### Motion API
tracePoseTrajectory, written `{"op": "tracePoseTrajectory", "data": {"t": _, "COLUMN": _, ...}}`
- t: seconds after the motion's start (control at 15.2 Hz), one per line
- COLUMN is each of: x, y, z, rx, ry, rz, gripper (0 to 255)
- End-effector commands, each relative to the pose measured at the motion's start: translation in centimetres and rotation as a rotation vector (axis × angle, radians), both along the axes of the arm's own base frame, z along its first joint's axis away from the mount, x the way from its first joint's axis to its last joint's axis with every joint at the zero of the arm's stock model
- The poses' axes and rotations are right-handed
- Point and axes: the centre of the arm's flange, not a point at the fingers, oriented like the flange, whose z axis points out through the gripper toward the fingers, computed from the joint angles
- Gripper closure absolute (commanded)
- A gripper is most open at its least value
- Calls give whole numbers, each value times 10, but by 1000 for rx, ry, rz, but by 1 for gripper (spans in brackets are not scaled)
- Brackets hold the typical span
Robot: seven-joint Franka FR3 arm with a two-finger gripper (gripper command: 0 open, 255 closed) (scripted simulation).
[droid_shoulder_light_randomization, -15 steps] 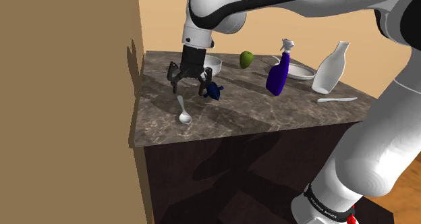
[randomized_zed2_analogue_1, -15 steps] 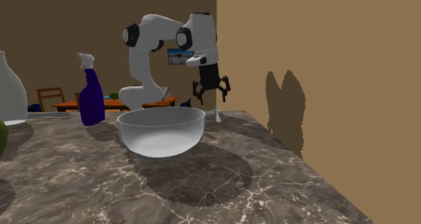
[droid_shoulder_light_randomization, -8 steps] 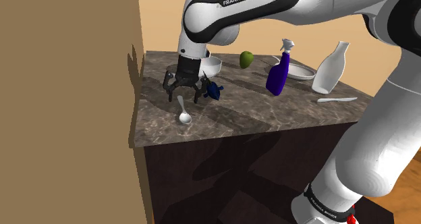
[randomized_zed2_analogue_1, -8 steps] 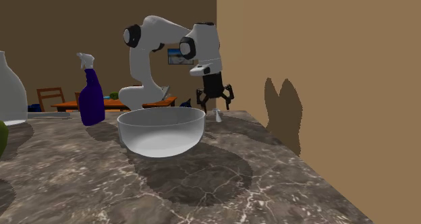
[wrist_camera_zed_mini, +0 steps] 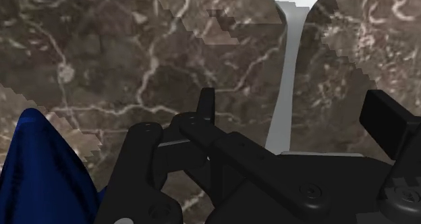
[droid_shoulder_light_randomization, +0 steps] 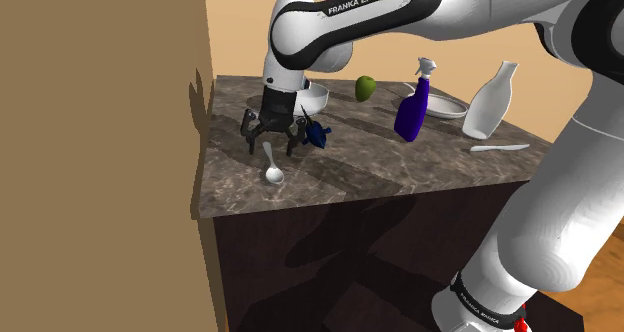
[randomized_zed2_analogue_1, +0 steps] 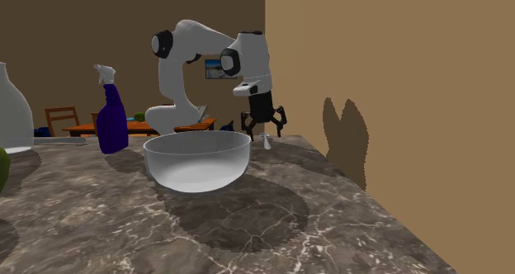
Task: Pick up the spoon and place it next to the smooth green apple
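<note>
A white spoon [droid_shoulder_light_randomization: 272, 170] lies on the marble counter near its front corner, with its bowl toward the counter's edge. My gripper [droid_shoulder_light_randomization: 271, 146] is open and low over the handle. In the wrist view the spoon handle [wrist_camera_zed_mini: 283, 88] runs between my spread fingers [wrist_camera_zed_mini: 206, 106] without touching them. From the second exterior view the gripper [randomized_zed2_analogue_1: 264, 130] hangs just over the spoon [randomized_zed2_analogue_1: 266, 141]. The green apple [droid_shoulder_light_randomization: 365, 87] rests far back on the counter, beyond the bowl [droid_shoulder_light_randomization: 313, 99].
A small dark blue object [droid_shoulder_light_randomization: 317, 133] sits close beside the gripper. Farther along stand a blue spray bottle [droid_shoulder_light_randomization: 411, 110], a plate [droid_shoulder_light_randomization: 446, 105], a white vase [droid_shoulder_light_randomization: 490, 100] and a white utensil [droid_shoulder_light_randomization: 500, 148]. A tan wall [droid_shoulder_light_randomization: 100, 130] borders the counter's left.
The gripper has come down from well above the counter to just over the spoon's handle, still open. The spoon has not moved.
</note>
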Motion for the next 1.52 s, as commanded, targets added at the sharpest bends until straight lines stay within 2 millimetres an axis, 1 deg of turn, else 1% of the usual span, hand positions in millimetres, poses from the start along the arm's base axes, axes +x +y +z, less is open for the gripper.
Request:
{"op": "tracePoseTrajectory", "data": {"t": 0.0, "x": 0, "y": 0, "z": 0, "rx": 0, "ry": 0, "rz": 0, "gripper": 255}}
{"op": "tracePoseTrajectory", "data": {"t": 0.59, "x": 0, "y": 0, "z": 0, "rx": 0, "ry": 0, "rz": 0, "gripper": 255}}
{"op": "tracePoseTrajectory", "data": {"t": 1.45, "x": 0, "y": 0, "z": 69, "rx": 0, "ry": 0, "rz": 0, "gripper": 255}}
